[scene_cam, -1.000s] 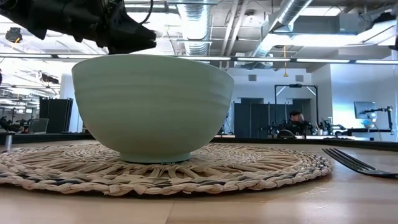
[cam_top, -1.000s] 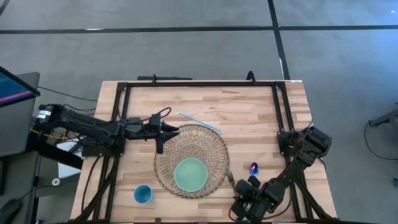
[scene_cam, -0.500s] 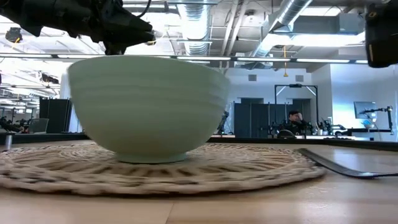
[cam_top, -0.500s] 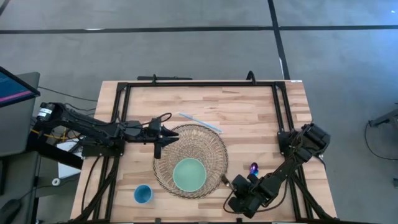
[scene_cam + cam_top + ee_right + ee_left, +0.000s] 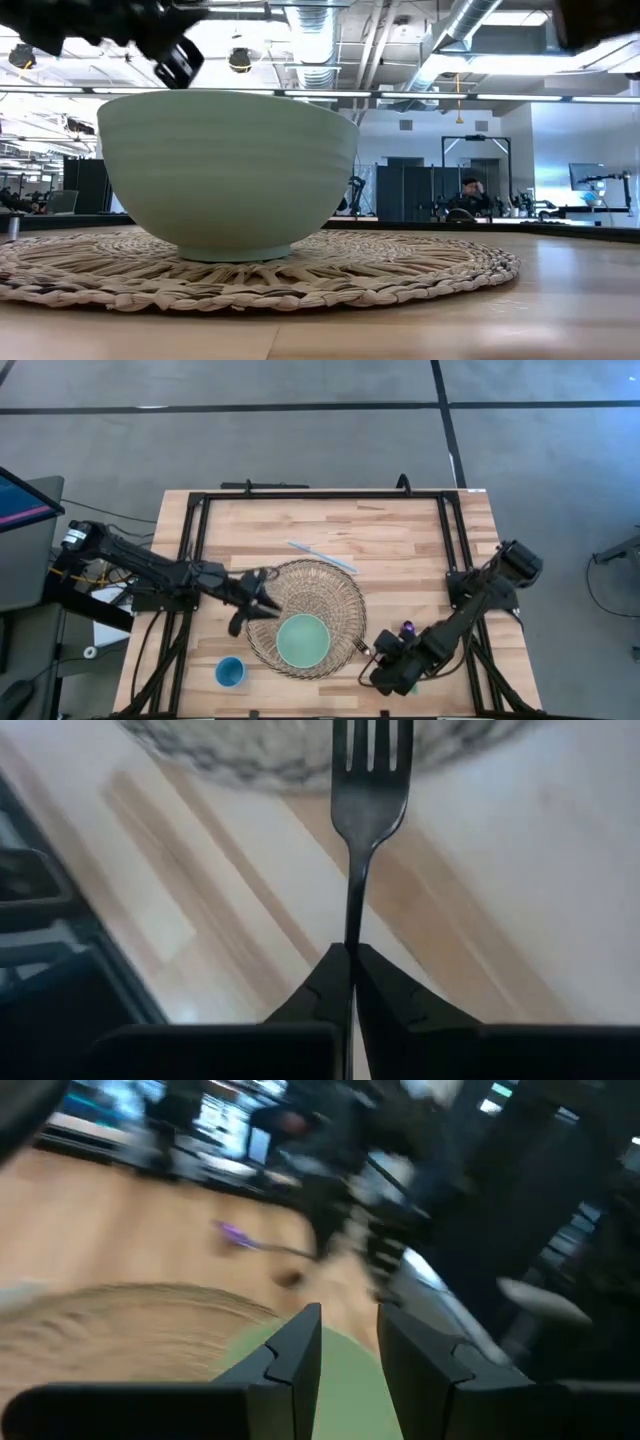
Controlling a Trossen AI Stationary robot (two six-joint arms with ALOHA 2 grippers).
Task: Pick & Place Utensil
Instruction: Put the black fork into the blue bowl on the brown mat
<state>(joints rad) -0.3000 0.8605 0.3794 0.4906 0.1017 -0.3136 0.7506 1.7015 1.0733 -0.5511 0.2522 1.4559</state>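
A dark fork (image 5: 371,780) sticks out ahead of my right gripper (image 5: 351,955), which is shut on it, its tines over the near right rim of the woven mat (image 5: 318,585). In the high view the right gripper (image 5: 376,652) is just right of the mat. A pale green bowl (image 5: 303,641) stands by its foot on the mat (image 5: 300,275). My left gripper (image 5: 250,610) hangs open over the mat's left edge, holding nothing; its wrist view shows the gap between the fingers (image 5: 347,1350) above the bowl (image 5: 340,1395). My right gripper pinches the fork's thin handle (image 5: 352,935) between its two fingers, well back from the tines. The fork runs on along the fingers' line, tines (image 5: 372,745) forward toward the mat. It is lifted clear of the table, and the low view shows no fork on the wood.
A small blue cup (image 5: 230,672) stands near the table's front left. A long pale utensil (image 5: 322,556) lies beyond the mat. A small purple object (image 5: 407,628) lies right of the mat, beside the right arm. A black frame (image 5: 320,495) runs round the tabletop.
My right gripper has shut on the fork's handle and raised the fork off the table, moving slightly toward the far edge and the mat. My left gripper, still open, has moved toward the near edge along the mat's left side.
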